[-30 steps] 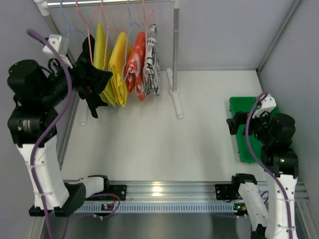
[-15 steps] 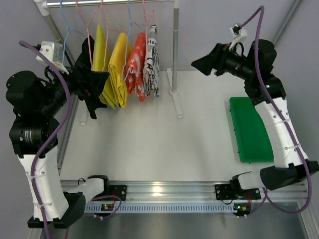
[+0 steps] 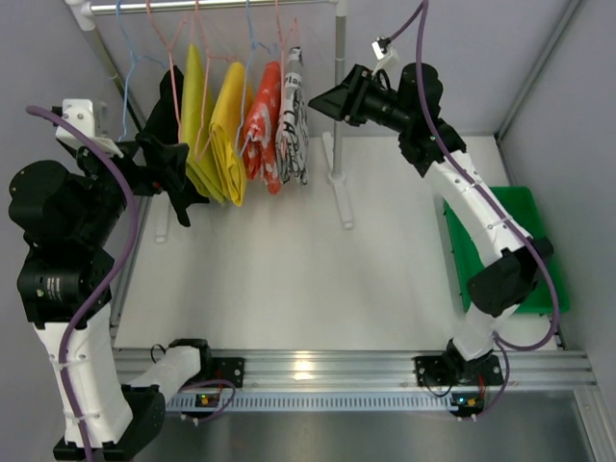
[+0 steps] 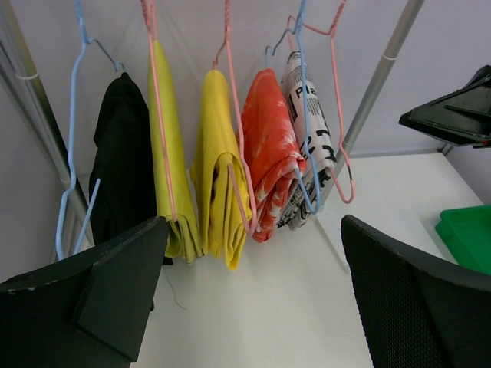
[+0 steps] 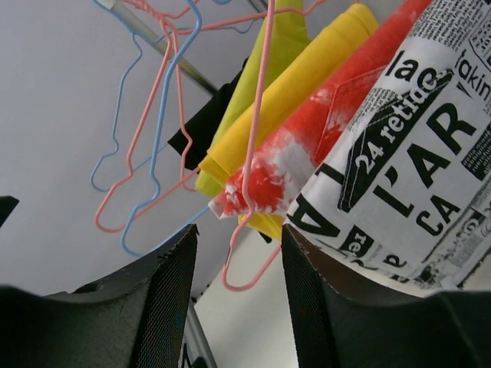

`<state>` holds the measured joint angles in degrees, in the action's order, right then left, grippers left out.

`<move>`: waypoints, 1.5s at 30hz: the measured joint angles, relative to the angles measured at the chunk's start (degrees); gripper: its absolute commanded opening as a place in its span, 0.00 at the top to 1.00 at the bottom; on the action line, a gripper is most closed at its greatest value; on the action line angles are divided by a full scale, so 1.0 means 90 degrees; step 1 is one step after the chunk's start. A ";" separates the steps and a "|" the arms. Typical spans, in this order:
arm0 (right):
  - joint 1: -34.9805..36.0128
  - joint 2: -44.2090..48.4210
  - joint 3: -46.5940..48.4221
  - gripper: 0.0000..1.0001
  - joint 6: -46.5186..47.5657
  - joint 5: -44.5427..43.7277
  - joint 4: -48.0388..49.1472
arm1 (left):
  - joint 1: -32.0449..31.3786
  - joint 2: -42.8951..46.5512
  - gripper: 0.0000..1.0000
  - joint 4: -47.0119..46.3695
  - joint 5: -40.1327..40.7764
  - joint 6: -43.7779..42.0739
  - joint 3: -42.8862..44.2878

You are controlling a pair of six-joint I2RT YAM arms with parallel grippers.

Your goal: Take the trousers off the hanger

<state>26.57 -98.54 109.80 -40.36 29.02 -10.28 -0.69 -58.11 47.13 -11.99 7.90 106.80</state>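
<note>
Jaws on both arms stand spread and grip nothing.

**Top view.** The right gripper (image 3: 325,101) is raised to garment height and points at the trousers (image 3: 292,120). They hang last in the row under the rail (image 3: 212,6), near the upright post (image 3: 339,87). Treat this as an approach posture: an open gripper facing the cloth is probably set up to take hold of it. The left gripper (image 3: 178,173) waits at the opposite end of the row, probably so it does not obstruct the working arm.

**Left wrist view.** The trousers (image 4: 305,100) press against the red-orange garment (image 4: 268,146). The hanger (image 4: 335,100), a pink wire, hangs close against their right side. A light blue hanger (image 4: 301,153) crosses the same cloth, so check which wire you are dealing with before pulling.

**Right wrist view.** The printed cloth (image 5: 406,176) fills the upper right. The two fingers (image 5: 165,307) frame the lower loop of a pink wire (image 5: 257,115). Nothing lies between them yet.

**Change.** One second ago the right arm was folded over the green tray (image 3: 486,260). It has since swung up and across to the rail. The garments have not moved.
</note>
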 measured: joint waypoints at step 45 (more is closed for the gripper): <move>0.0702 -0.2603 0.1564 1.00 -0.2640 -0.0374 0.2788 | 0.0002 0.0277 0.01 0.0000 0.0435 -0.0034 -0.0418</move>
<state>32.88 -121.97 123.87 -64.12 25.65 14.81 -0.67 -55.61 47.13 -8.08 7.60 103.04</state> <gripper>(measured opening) 0.014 0.990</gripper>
